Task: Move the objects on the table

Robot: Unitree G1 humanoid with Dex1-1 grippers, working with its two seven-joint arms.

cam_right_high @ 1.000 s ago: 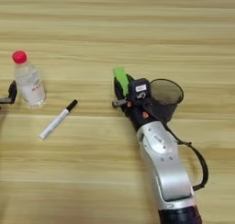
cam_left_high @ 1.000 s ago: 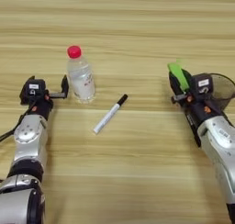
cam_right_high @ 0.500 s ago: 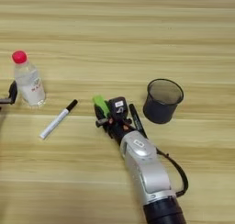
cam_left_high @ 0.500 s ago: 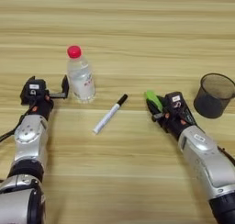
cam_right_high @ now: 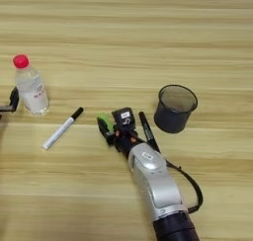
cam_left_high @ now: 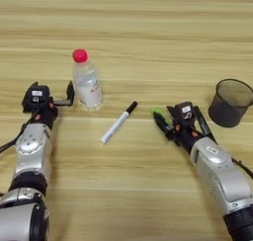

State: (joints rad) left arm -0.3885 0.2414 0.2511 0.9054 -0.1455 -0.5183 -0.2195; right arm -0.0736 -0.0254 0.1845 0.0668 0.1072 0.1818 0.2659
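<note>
Table (cam_left_high: 148,18): I see light-yellow planks filling both views, with the grain running side to side.

Bottle (cam_left_high: 87,82): my small clear plastic bottle with the red cap stands upright at the left of the table, just left of the white marker.

White marker (cam_left_high: 118,122): it lies flat on the wood near the middle, on a diagonal, with its black cap pointing up and to the right, apart from the bottle and from both arms.

Mesh cup (cam_right_high: 174,108): I see the black cup upright on the right side, mouth open upward, just right of my right gripper and clear of it.

Black marker (cam_right_high: 148,131): it lies along the right side of the right gripper's housing, slanted, between that gripper and the mesh cup. I cannot tell whether it rests on the table or is carried by the arm.

Green block (cam_right_high: 104,120): it sits low by the table at the tip of my right gripper, a little right of the white marker's cap.

Right gripper (cam_right_high: 106,129): it is down near the table at centre right, fingers opening around the green block, letting it go.

Left gripper (cam_left_high: 69,94): it rests at the left edge, just left of the bottle. One black finger stands beside the bottle's body, the claw spread rather than closed, gripping nothing.
</note>
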